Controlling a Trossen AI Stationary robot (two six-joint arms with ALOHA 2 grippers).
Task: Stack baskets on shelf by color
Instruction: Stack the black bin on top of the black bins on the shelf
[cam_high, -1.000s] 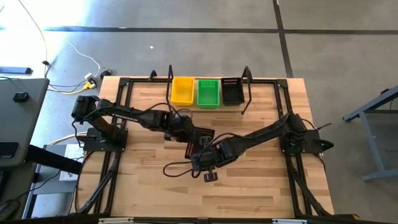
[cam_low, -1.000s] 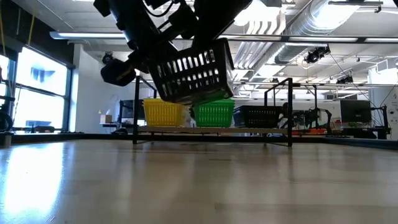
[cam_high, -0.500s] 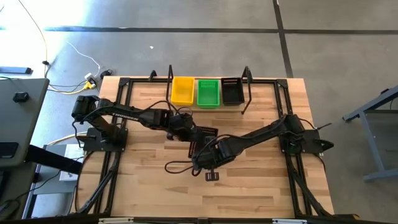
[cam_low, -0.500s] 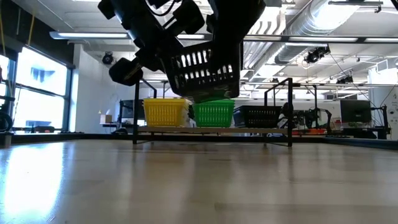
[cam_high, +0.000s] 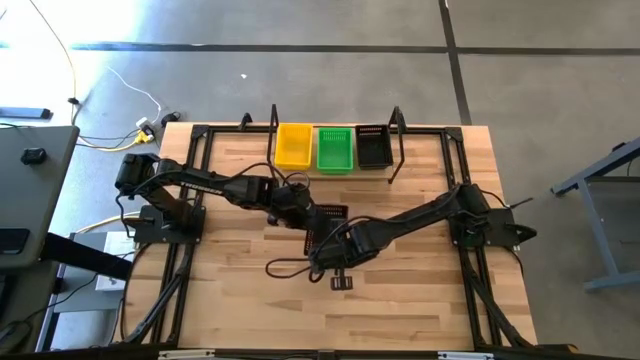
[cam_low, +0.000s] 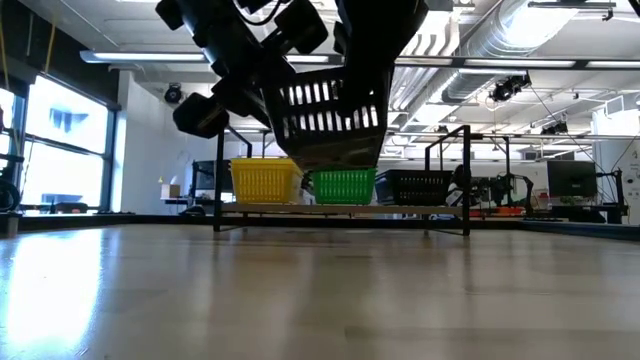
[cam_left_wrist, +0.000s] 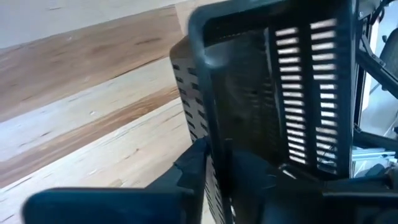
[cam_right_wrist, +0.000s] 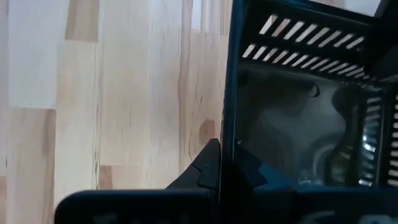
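Observation:
A black basket (cam_high: 330, 216) (cam_low: 325, 115) hangs over the middle of the table, clear of the wood, between my two grippers. My left gripper (cam_left_wrist: 217, 165) reaches it from the table's left. My right gripper (cam_right_wrist: 227, 165) comes from the near right. Each has a wall of this basket between its fingers. On the shelf (cam_low: 450, 209) at the far edge, a yellow basket (cam_high: 293, 146), a green basket (cam_high: 335, 149) and another black basket (cam_high: 374, 147) rest on their bottoms side by side. My left gripper holds a side wall of the black basket at its rim (cam_left_wrist: 208, 124), one finger (cam_left_wrist: 194, 163) outside and the other inside. It slants down from the table's left. The basket is clear of the table. My right gripper has the rim of another wall (cam_right_wrist: 228, 112) between its fingers, one finger (cam_right_wrist: 208, 163) outside and one inside the basket. The fingers point steeply down from above. The basket hangs almost level, well above the tabletop.
A black cable loop (cam_high: 285, 268) hangs from my right arm near the grippers. The shelf's black upright frames (cam_high: 398, 150) stand at both its ends. The arms' base frames (cam_high: 165, 215) line the left and right edges. Bare tabletop (cam_low: 320, 290) stretches toward the near edge.
The held black basket has swung from a clear tilt to almost level and has shifted a little toward the table's right, staying clear of the table. Both arms have stayed nearly in place.

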